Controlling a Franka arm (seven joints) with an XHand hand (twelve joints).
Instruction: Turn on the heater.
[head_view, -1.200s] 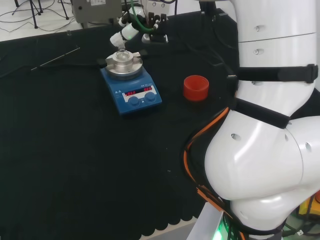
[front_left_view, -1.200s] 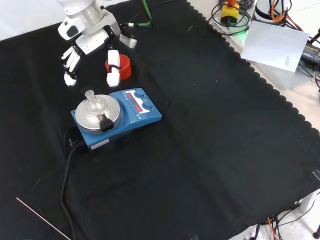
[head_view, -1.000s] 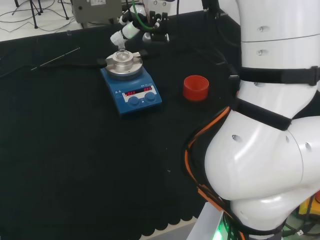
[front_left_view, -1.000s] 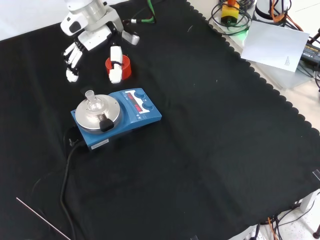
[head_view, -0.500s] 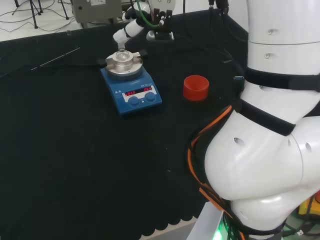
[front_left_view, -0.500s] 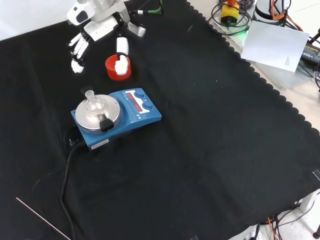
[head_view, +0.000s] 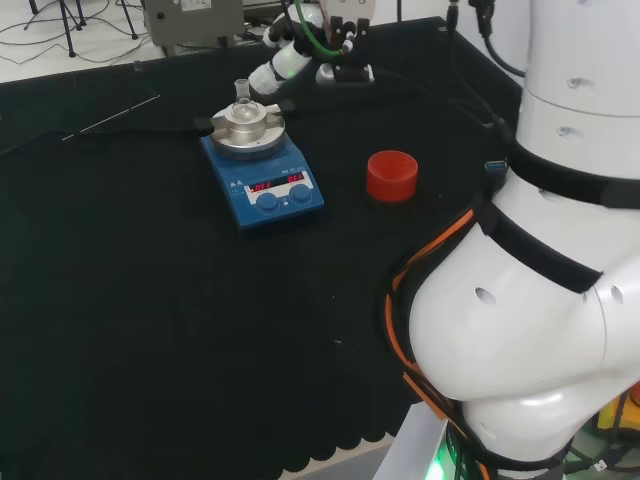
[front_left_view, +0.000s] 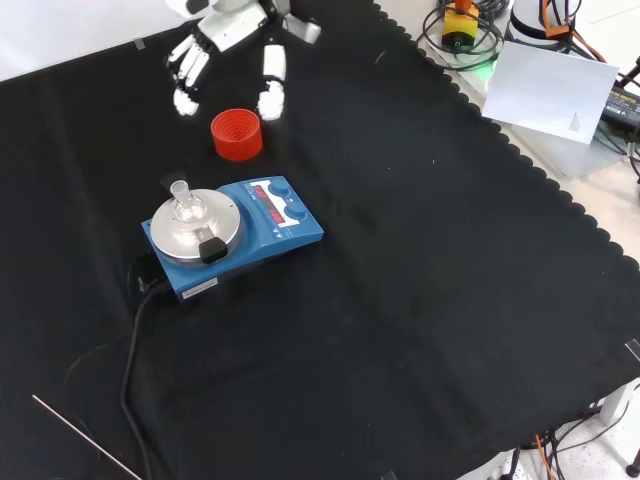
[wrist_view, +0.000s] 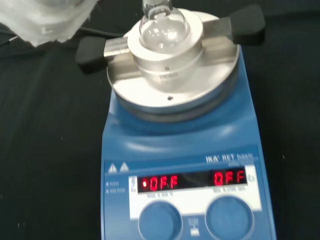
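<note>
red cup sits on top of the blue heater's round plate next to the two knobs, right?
No. The red cup stands on the black cloth, apart from the blue heater. The front view shows a small glass flask on the heater's plate instead.

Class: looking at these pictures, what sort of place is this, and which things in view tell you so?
Most likely a laboratory bench set up for robot trials. A blue heater with two knobs carries a small glass flask in a metal block, a red ribbed ring stands beside it on black cloth, and a robot's hand hovers above.
</note>
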